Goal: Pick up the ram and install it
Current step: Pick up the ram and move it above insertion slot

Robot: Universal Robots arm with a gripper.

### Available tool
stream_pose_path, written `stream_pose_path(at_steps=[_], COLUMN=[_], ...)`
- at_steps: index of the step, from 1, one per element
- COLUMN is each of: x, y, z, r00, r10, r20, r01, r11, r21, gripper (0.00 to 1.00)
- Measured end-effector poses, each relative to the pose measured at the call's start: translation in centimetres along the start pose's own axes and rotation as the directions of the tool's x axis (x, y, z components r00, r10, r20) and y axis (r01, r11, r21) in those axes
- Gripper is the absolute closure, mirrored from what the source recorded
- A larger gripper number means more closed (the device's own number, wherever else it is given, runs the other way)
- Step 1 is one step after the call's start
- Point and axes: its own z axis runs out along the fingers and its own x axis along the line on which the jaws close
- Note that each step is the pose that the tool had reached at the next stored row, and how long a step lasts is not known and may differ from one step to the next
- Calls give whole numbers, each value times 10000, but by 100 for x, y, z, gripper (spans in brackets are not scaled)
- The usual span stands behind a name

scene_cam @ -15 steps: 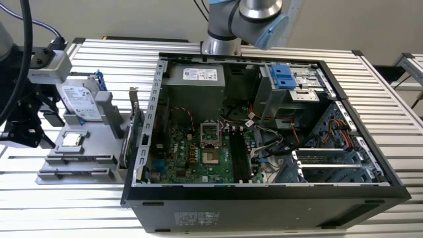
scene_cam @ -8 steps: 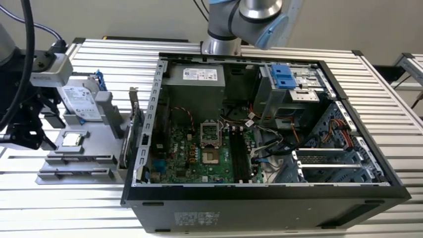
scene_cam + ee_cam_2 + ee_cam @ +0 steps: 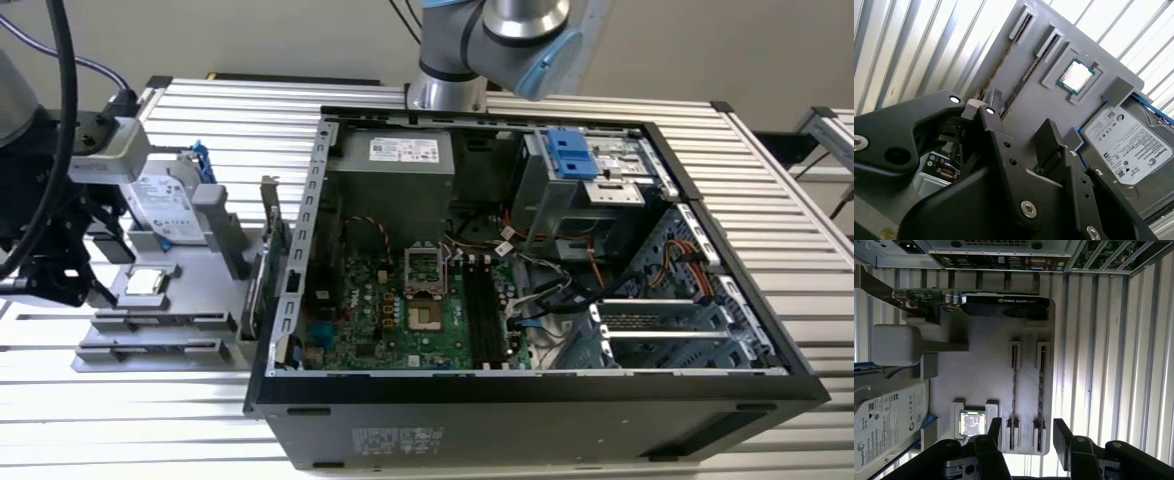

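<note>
Slatted table [image 3: 1104,365], gray tray [image 3: 984,375]: ram [image 3: 1041,385] sits edgewise in a tray slot [image 3: 1042,347], untouched. My gripper [image 3: 1027,425] hovers over the tray, fingers [image 3: 1061,434] apart. Pick-up stage; I'd say gripping needs square alignment.

Cannot see one end of the ram [image 3: 1026,75] behind the fingers [image 3: 999,135] in the second wrist view, nor the cropped drive's [image 3: 1129,145] far side.

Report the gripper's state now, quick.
Gripper: open, holding nothing, jaws apart over the two long, thin dark-green ram sticks standing in the flat grey plastic holder tray.
</note>
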Motion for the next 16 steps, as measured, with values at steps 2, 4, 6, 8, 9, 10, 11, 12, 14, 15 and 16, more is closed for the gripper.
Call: stream_pose_path(at_steps=[2, 4, 6, 8, 9, 10, 11, 12, 14, 15, 16], x=[0, -1, -2, -2, -3, -3, -4, -4, -6, -9, -14], y=[0, 0, 0, 0, 0, -1, -1, 0, 0, -1, 0], z=[11, 24, 38, 49, 55, 61, 66, 73, 89, 96, 103], r00=[10000, 10000, 10000, 10000, 10000, 10000, 10000, 10000, 10000, 10000, 10000], r10=[0, 0, 0, 0, 0, 0, 1, 0, 0, 0, -1], r20=[1, 1, 1, 2, 1, 1, 2, 1, 1, 1, 2], r01=[0, 0, 0, 0, 0, 0, -1, 0, 0, 0, 1], r11=[10000, 10000, 10000, 10000, 10000, 10000, 10000, 10000, 10000, 10000, 10000], r21=[1, 0, 0, 1, 1, 1, 1, 1, 1, 2, 3], gripper=[0, 0, 0, 0, 0, 0, 0, 0, 0, 0, 0])
